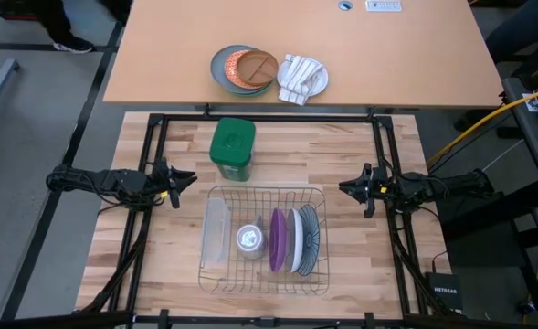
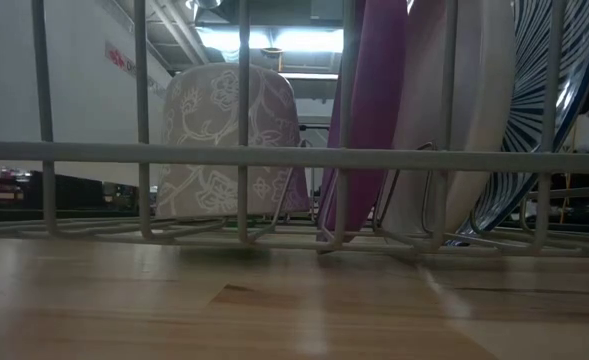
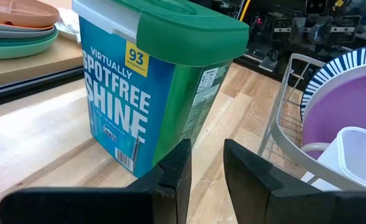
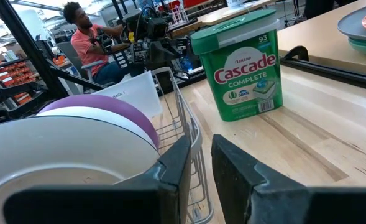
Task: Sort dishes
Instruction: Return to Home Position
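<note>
Three plates stand on edge, side by side, in the right half of a white wire dish rack: purple, plain white, then striped. The low view shows their lower rims in the rack's wires: purple, white, striped. My left gripper hovers beside the rack's far left corner, its fingers a narrow gap apart. My right gripper hovers beside the far right corner, also narrowly open. Neither touches anything.
A patterned cup sits upside down in the rack beside a clear container. A green detergent tub stands beyond the rack. The far table holds stacked grey and orange-brown plates and a white plate with cloth. A person sits beyond the table.
</note>
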